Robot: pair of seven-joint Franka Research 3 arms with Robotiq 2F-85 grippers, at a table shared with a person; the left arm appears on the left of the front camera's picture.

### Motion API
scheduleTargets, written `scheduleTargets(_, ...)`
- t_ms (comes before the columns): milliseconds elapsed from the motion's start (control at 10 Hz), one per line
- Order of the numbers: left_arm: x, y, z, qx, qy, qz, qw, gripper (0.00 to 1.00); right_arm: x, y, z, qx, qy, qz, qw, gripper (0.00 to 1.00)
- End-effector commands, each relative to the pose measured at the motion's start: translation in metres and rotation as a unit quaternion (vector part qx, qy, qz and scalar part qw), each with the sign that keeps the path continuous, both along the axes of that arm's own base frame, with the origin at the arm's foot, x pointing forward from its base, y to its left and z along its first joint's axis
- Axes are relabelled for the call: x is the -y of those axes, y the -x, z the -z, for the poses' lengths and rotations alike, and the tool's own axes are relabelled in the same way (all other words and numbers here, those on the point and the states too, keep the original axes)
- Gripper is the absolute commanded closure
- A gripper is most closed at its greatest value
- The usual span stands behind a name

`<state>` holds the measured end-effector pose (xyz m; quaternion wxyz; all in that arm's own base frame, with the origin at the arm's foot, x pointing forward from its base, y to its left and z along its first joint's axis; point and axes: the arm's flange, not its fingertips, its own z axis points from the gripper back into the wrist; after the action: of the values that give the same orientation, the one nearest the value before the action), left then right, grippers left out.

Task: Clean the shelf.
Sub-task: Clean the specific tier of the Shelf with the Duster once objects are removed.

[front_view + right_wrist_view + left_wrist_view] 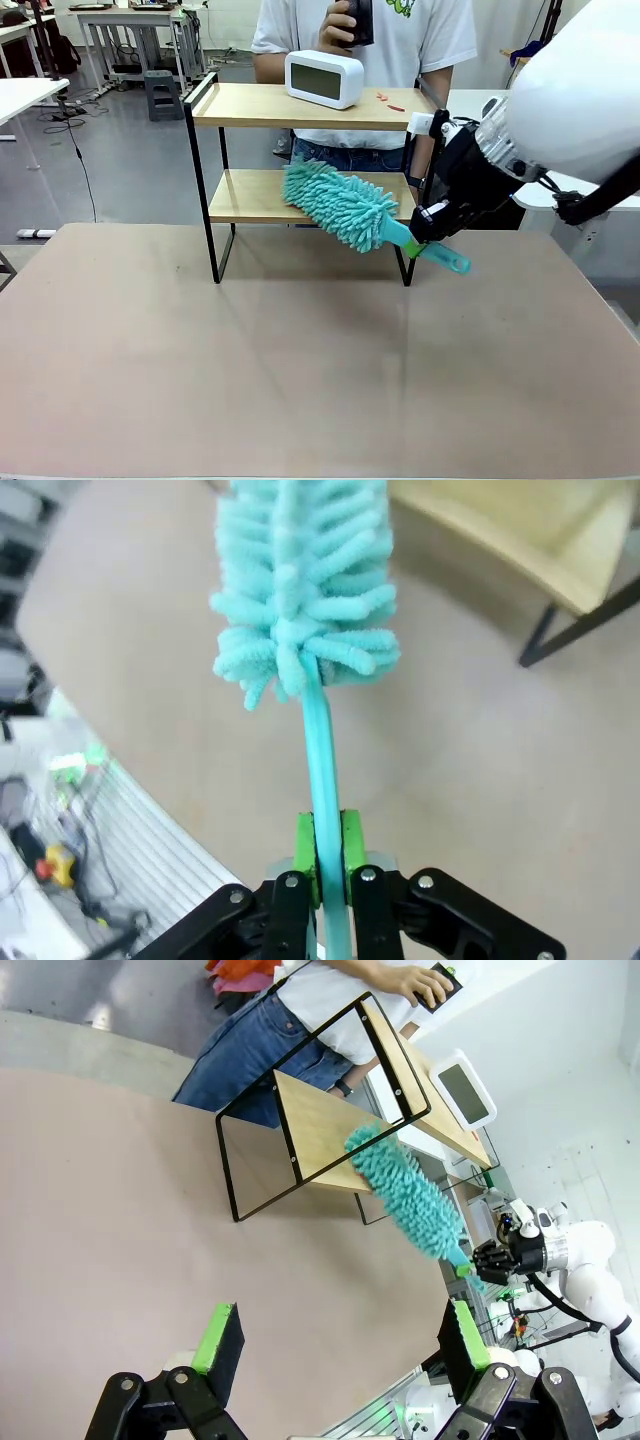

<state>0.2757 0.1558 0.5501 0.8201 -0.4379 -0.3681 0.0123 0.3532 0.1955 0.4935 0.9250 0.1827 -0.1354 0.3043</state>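
The shelf point(250, 105) stands at the table's far side, two light boards in a black frame; it also appears in the left wrist view point(320, 1125). My right gripper point(428, 228) is shut on the handle of a teal fluffy duster point(340, 203), whose head lies over the right part of the lower board. In the right wrist view the green pads point(305, 845) pinch the duster's handle point(322, 770). My left gripper point(340, 1335) hangs open above the table, away from the shelf. A white digital clock point(323, 78) and a small red scrap point(390, 103) sit on the top board.
A person point(420, 30) stands behind the shelf holding a dark phone point(360, 20). The brown table point(300, 360) spreads wide in front of the shelf. White tables and a stool stand in the background at left.
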Motion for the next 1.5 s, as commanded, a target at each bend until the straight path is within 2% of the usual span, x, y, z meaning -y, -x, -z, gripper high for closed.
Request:
scheduleTargets(0,0.002,-0.002,0.0,0.011,-0.001,0.003,1.0,0.0,0.016,0.002,-0.003,-0.055,0.003,-0.16,0.986,0.88)
scheduleTargets(100,0.002,-0.002,0.0,0.011,-0.001,0.003,1.0,0.0,0.028,0.006,-0.007,-0.05,-0.025,-0.191,0.98,0.88)
scheduleTargets(300,0.002,-0.002,0.0,0.011,-0.001,0.003,1.0,0.0,0.043,0.005,-0.007,-0.054,-0.061,-0.176,0.981,0.88)
scheduleTargets(600,0.002,-0.002,0.0,0.011,-0.001,0.003,1.0,0.0,0.057,0.008,-0.006,-0.074,-0.087,-0.183,0.976,0.88)
scheduleTargets(800,0.002,-0.002,0.0,0.011,-0.001,0.003,1.0,0.0,0.113,0.033,-0.025,-0.128,-0.135,-0.231,0.955,0.88)
scheduleTargets(900,0.002,-0.002,0.0,0.011,-0.001,0.003,1.0,0.0,0.163,0.054,-0.034,-0.144,-0.159,-0.218,0.952,0.88)
scheduleTargets(1000,0.002,-0.002,0.0,0.011,-0.001,0.003,1.0,0.0,0.228,0.082,-0.036,-0.136,-0.213,-0.176,0.951,0.88)
scheduleTargets(1100,0.002,-0.002,0.0,0.011,-0.001,0.003,1.0,0.0,0.279,0.107,-0.028,-0.123,-0.243,-0.096,0.957,0.88)
scheduleTargets(1300,0.002,-0.002,0.0,0.011,-0.001,0.003,1.0,0.0,0.341,0.16,-0.004,-0.101,-0.282,0.03,0.954,0.88)
scheduleTargets(1400,0.002,-0.002,0.0,0.011,-0.001,0.003,1.0,0.0,0.363,0.179,0.012,-0.093,-0.291,0.128,0.944,0.88)
